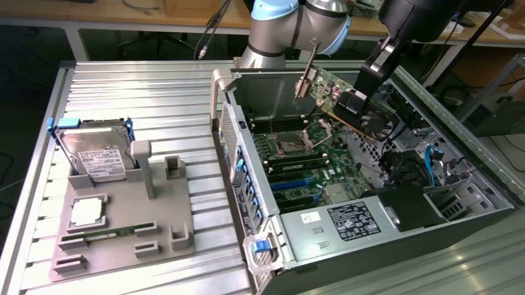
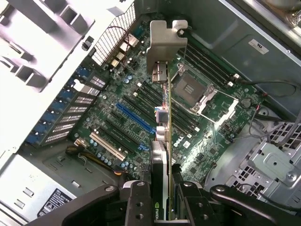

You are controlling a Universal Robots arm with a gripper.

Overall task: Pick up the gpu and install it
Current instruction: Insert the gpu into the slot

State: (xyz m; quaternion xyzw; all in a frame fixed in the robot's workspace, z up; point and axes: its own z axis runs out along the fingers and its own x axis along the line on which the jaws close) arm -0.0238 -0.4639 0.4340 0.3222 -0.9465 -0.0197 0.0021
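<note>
The gripper (image 2: 165, 200) is clamped on the gpu (image 2: 161, 70), one finger pressed against each face of the card. The card hangs edge-down and tilted over the open computer case (image 1: 459, 184), above the motherboard (image 2: 117, 127), with its silvery bracket (image 1: 305, 83) nearest the case's rear wall. Below it lie the blue slot (image 2: 134, 117) and the CPU socket (image 2: 195, 89). Beside the case, a hard drive (image 1: 94, 153) and a memory stick (image 1: 102, 235) sit in a grey fixture (image 1: 131, 227) on the table.

Open computer case (image 1: 459, 184) on the exterior view's right, parts holder (image 1: 123, 246) on its left.
I see the gpu (image 1: 328, 86) clamped in my gripper (image 1: 355, 101) above the motherboard (image 1: 303, 178) inside the case. On the holder, the hard drive (image 1: 97, 153) stands behind the processor (image 1: 88, 212), with the memory stick (image 1: 107, 235) in front.
</note>
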